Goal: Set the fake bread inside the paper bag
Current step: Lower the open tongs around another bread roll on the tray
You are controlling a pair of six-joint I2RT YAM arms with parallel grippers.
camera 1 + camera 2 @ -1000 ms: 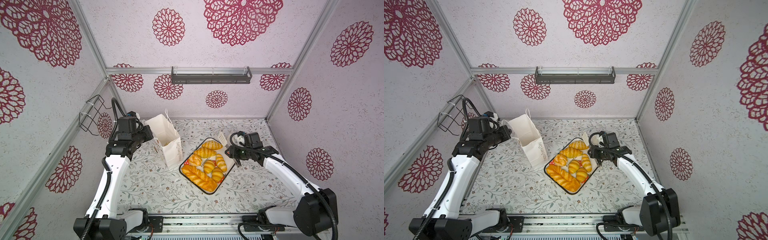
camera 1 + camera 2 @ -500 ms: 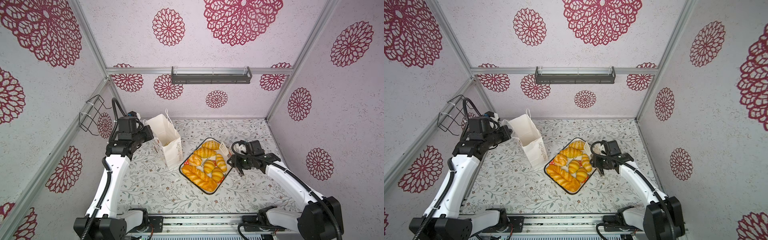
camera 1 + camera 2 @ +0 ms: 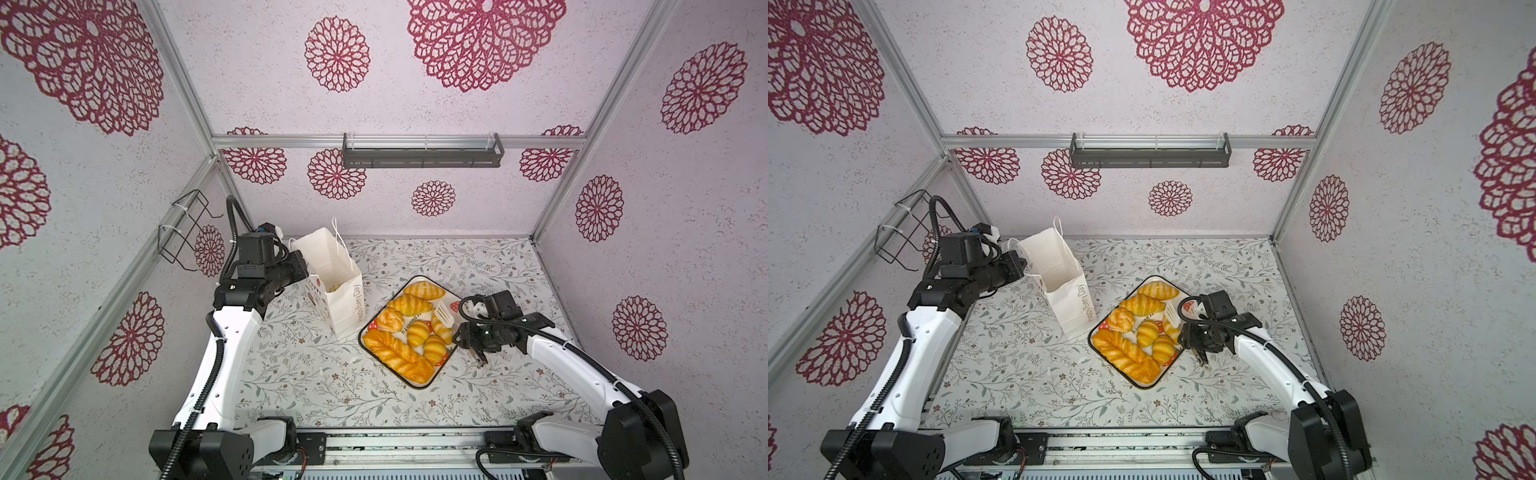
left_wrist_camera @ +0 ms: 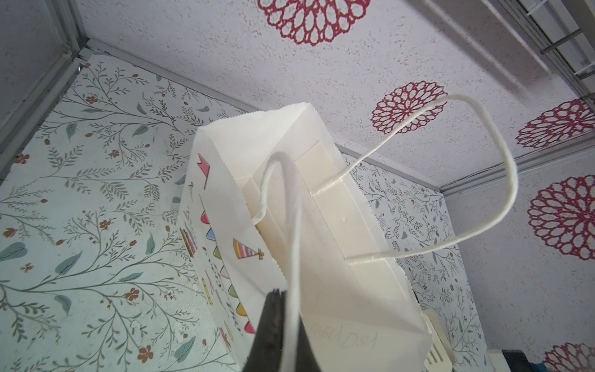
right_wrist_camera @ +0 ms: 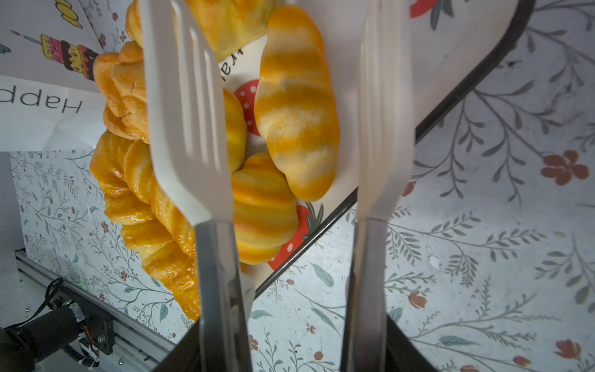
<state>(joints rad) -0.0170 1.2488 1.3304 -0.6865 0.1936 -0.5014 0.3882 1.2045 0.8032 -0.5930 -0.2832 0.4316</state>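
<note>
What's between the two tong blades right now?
In the right wrist view, a striped roll on the tray shows between the blades of the tongs.

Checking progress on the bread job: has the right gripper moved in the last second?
Yes. In both top views the right gripper has slid along the tray, from its far corner toward its near end.

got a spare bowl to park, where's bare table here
Bare: the floral tabletop in front of the white paper carrier bag and the black-rimmed strawberry-print tray; also the strip behind the tray. Crowded: the bag-tray gap, and right of the tray, where the right gripper holds white slotted tongs.
</note>
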